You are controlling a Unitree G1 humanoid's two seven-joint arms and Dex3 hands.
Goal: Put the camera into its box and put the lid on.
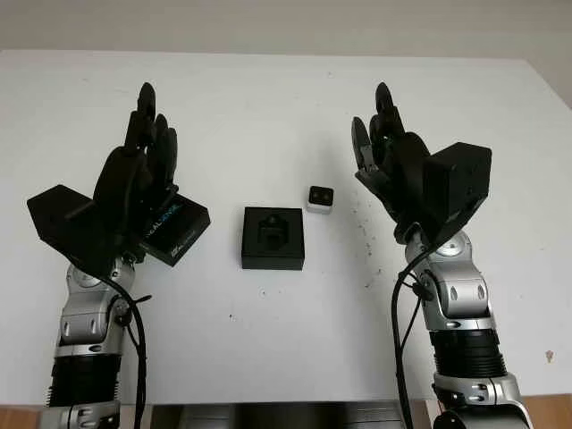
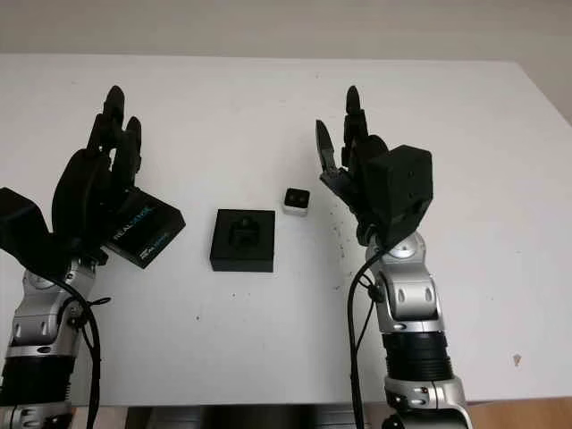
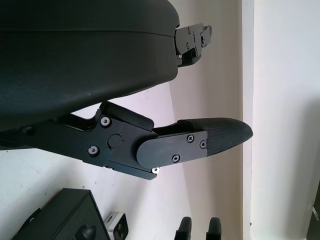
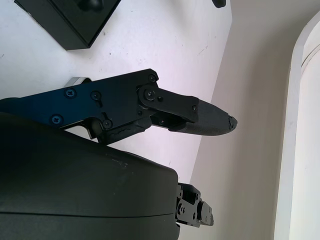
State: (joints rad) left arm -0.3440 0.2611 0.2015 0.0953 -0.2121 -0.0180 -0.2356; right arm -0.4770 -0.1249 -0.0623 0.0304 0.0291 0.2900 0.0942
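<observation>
— How far is the task?

— Nothing is done yet, I think. The camera lies on the tabletop near its middle, just beside the open box. The lid lies toward the left edge, partly under the left hand.

— And the hands?

— Both hold nothing; the right hand is raised right of the camera.

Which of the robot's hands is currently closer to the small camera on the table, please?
Right. The right hand hovers open just beside the camera, while the left hand is across the table beyond the open box, above the lid.
</observation>
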